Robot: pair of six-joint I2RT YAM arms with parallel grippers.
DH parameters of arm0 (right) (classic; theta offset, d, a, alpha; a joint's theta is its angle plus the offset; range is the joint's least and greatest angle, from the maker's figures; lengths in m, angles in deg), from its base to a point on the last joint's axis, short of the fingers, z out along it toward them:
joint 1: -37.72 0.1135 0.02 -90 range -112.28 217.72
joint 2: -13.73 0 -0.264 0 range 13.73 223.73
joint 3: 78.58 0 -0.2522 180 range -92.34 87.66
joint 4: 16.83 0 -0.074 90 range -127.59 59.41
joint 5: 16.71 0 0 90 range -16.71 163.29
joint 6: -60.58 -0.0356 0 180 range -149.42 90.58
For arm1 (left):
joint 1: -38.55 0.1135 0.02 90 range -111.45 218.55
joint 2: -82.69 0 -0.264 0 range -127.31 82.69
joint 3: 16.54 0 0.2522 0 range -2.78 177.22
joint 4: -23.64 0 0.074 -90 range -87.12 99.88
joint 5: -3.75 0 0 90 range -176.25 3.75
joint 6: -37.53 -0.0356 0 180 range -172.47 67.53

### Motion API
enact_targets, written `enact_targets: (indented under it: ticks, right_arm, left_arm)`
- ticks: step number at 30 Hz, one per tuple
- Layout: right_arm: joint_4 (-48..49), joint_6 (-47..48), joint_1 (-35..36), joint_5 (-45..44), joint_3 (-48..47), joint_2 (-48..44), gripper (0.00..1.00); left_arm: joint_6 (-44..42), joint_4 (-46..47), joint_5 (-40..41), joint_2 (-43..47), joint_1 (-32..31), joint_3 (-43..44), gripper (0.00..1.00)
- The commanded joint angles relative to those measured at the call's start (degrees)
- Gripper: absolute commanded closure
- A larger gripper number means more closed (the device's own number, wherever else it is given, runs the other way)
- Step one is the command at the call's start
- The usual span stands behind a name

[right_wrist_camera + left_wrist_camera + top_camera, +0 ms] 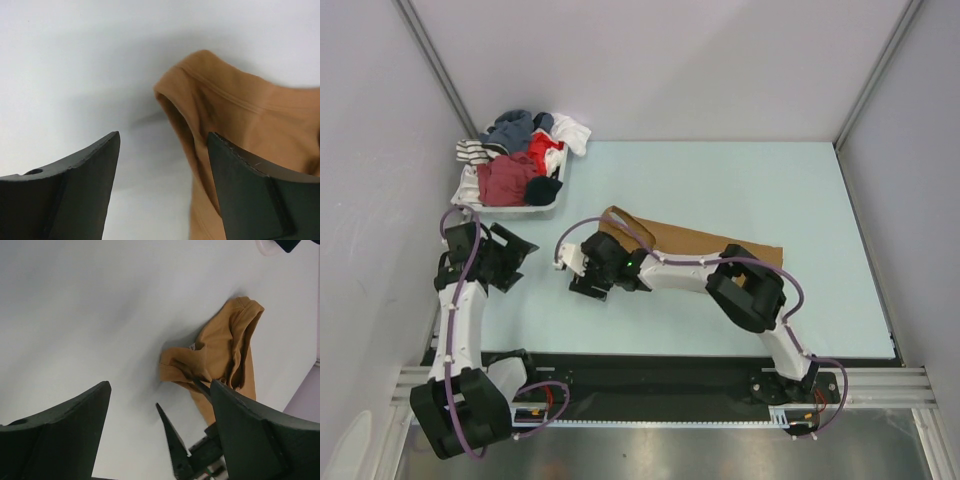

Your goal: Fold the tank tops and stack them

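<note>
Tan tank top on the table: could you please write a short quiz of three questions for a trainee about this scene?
1. True or false: the tan tank top lies inside the tray.
2. In the top view, which arm reaches over the tan tank top? A) left B) right C) neither
3. What do the left fingers hold?
Key: 1 false; 2 B; 3 nothing, they stand open.

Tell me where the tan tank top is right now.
In the top view the tan tank top lies at mid-table, partly under the right arm, right of the clothes bin; the open right gripper is at its left end.
</note>
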Motion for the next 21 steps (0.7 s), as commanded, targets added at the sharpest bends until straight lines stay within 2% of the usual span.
enact_targets:
  ticks: [1, 10, 15, 16, 19, 20, 21]
  right_arm:
    - [0.5, 5.4, 2.0, -3.9, -3.8, 2.4, 0.24]
    - [1.7, 9.3, 3.3, -9.9, -7.0, 7.7, 0.31]
    - [2.3, 10.0, 3.2, -11.7, -8.1, 9.7, 0.45]
    - [2.5, 10.0, 3.2, -11.8, -8.1, 9.9, 0.55]
    - [3.1, 9.1, 2.9, -10.9, -7.9, 9.8, 0.74]
    - [3.5, 8.7, 2.9, -10.4, -7.6, 9.5, 0.9]
    - [4.3, 8.2, 2.7, -8.7, -7.0, 8.3, 1.0]
  left_arm:
    - [-2.1, 0.0, -2.7, -0.1, 0.7, 3.3, 0.14]
    - [-3.0, 0.0, -2.0, -0.2, 0.7, 3.8, 0.14]
    - [-3.6, 0.0, -1.8, -0.1, 0.8, 4.1, 0.14]
    - [-3.6, -0.1, -1.6, -0.1, 0.9, 4.2, 0.14]
    - [-3.6, -0.2, -1.5, -0.1, 0.9, 4.5, 0.14]
    - [-3.6, -0.2, -1.3, -0.1, 0.9, 4.5, 0.14]
    - [-3.7, -0.3, -1.2, -0.2, 0.9, 4.6, 0.14]
